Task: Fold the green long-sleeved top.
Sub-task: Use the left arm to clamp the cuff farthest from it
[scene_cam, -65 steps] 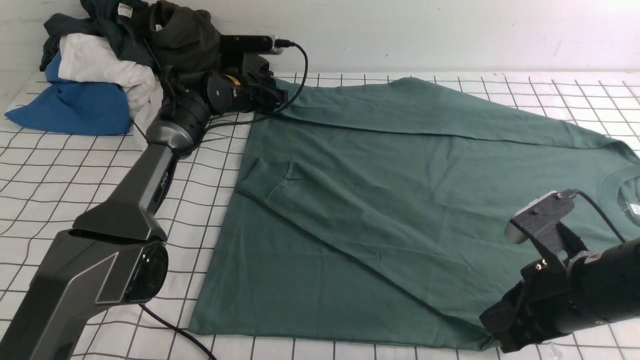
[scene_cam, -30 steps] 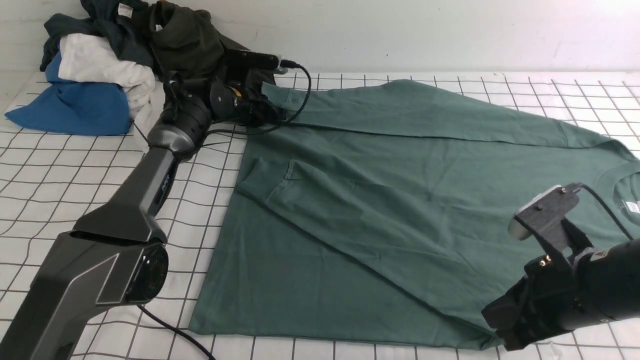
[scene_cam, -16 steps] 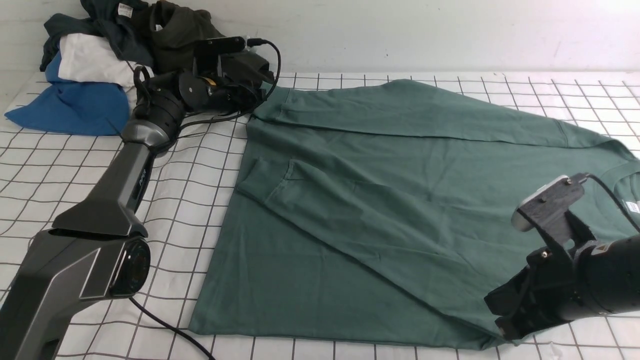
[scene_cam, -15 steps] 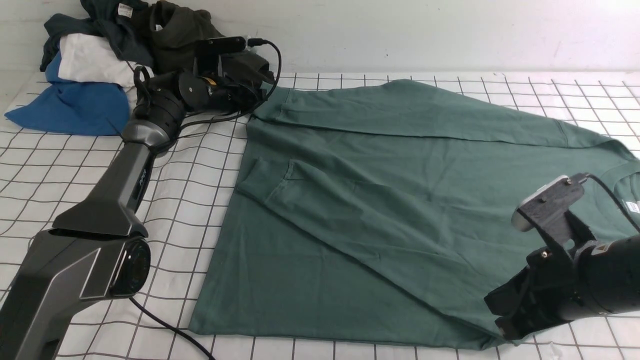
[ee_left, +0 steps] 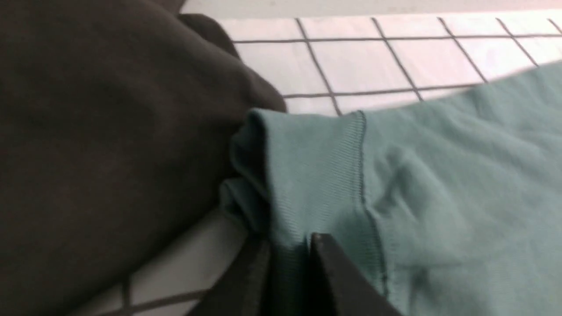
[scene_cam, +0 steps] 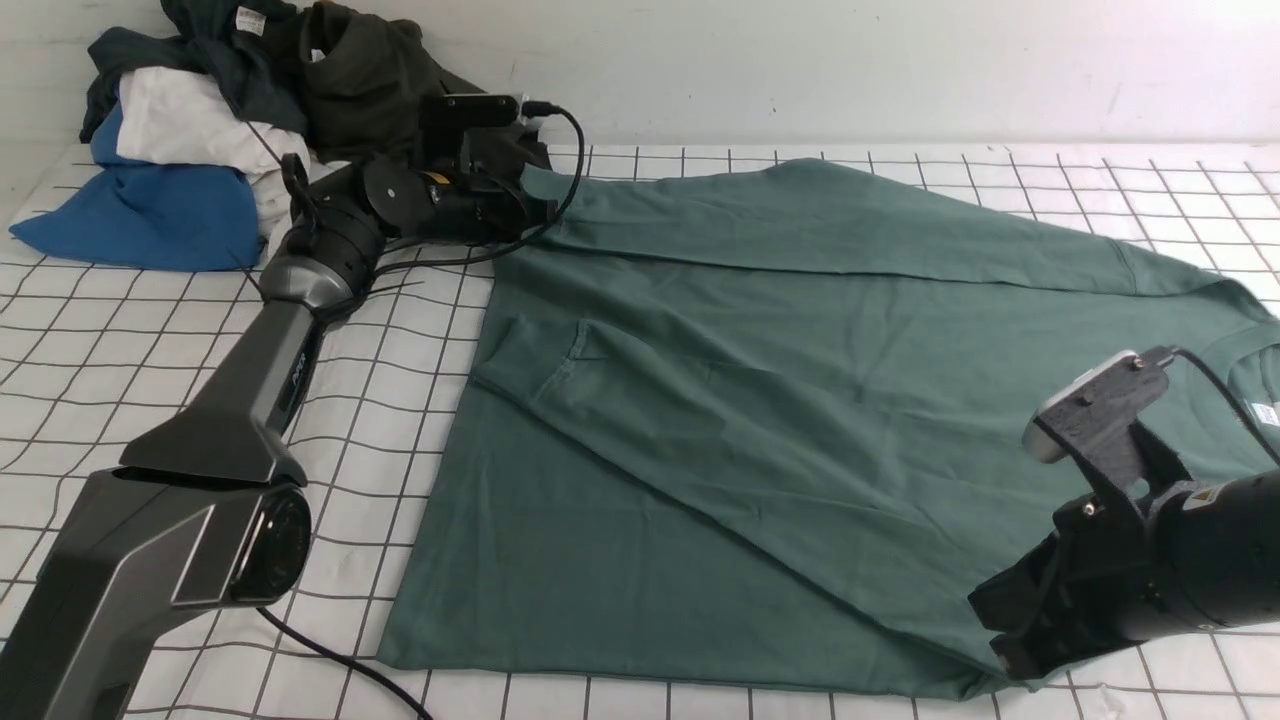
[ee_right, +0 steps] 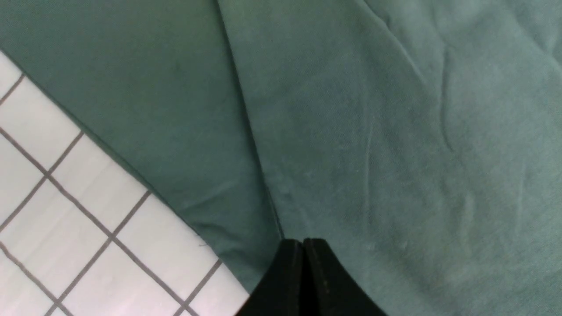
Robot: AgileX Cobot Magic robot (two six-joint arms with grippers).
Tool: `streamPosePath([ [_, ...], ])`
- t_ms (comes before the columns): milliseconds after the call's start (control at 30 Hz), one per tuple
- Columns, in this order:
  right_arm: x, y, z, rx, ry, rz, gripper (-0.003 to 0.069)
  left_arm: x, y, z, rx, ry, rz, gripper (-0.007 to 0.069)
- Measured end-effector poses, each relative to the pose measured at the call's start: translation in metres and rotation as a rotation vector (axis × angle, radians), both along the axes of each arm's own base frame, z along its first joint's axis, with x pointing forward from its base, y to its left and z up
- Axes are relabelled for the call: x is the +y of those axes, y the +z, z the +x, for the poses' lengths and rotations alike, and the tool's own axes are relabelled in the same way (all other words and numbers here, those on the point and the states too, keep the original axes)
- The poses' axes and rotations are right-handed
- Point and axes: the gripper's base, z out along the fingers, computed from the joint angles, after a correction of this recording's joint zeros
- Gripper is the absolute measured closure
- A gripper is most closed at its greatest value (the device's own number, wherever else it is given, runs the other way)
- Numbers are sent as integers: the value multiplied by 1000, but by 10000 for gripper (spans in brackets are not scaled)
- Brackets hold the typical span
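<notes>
left gripper (ee_left: pixel 287 267) back at the far sleeve cuff (ee_left: pixel 316 166), having stood off it half a second ago. left wrist view only: jaws narrowed on the ribbed cuff, cloth between them; dark olive garment (ee_left: pixel 109 131) touching the cuff. right wrist view only: right gripper (ee_right: pixel 303 245) tips pressed together at the near edge of the green long-sleeved top (scene_cam: pixel 760 400); whether cloth is pinched, cannot tell. top spread on gridded table (scene_cam: pixel 90 340). neck label (scene_cam: pixel 1268 415) and pile tag (scene_cam: pixel 250 18): writing unreadable.

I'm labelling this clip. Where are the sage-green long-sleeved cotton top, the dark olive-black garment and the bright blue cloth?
sage-green long-sleeved cotton top (scene_cam: pixel 850 320), front view, its body panel.
dark olive-black garment (scene_cam: pixel 365 75), front view, upper folds.
bright blue cloth (scene_cam: pixel 140 215), front view, front fold.
</notes>
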Motion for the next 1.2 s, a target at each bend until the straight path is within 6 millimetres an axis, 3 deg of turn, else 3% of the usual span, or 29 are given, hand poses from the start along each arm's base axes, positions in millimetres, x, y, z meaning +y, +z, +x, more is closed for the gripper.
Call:
streamPosePath([
  [133, 0, 0, 0, 0, -1, 1, 669, -4, 8, -1, -27, -34, -38, 608],
  [300, 0, 0, 0, 0, 0, 0, 669, -7, 49, -5, -81, -86, -45, 608],
  [400, 0, 0, 0, -3, 6, -8, 669, -11, 98, -17, -96, -156, -40, 608],
  [433, 0, 0, 0, -3, 7, -9, 669, -11, 105, -20, -95, -168, -39, 608],
  [567, -1, 1, -1, -9, 10, -13, 669, -17, 174, -49, -106, -285, 8, 608],
  [667, 0, 4, -1, -18, -4, 4, 669, -19, 189, -56, -115, -292, 63, 608],
  [767, 0, 5, -1, -23, -9, 9, 669, -16, 175, -50, -96, -248, 115, 608],
  [867, 0, 5, -1, -24, -12, 12, 669, -11, 127, -29, -72, -157, 137, 608],
  [900, 0, 5, -1, -24, -12, 12, 669, -10, 98, -19, -66, -113, 133, 608],
  [933, 0, 5, -1, -24, -12, 12, 669, -9, 93, -17, -64, -105, 133, 608],
  [967, 0, 5, -1, -26, -11, 10, 669, -7, 55, -7, -63, -53, 132, 606],
  [1033, -1, 5, -1, -29, -4, 0, 669, -4, 24, -1, -68, -10, 130, 587],
  [1100, -1, 5, -1, -31, 2, -8, 669, -3, 8, 2, -72, 14, 126, 534],
  [1167, -2, 5, -1, -33, 7, -15, 669, -2, 6, 3, -74, 22, 121, 488],
  [1200, -2, 5, -1, -38, 10, -21, 669, -1, 11, 3, -84, 34, 105, 426],
])
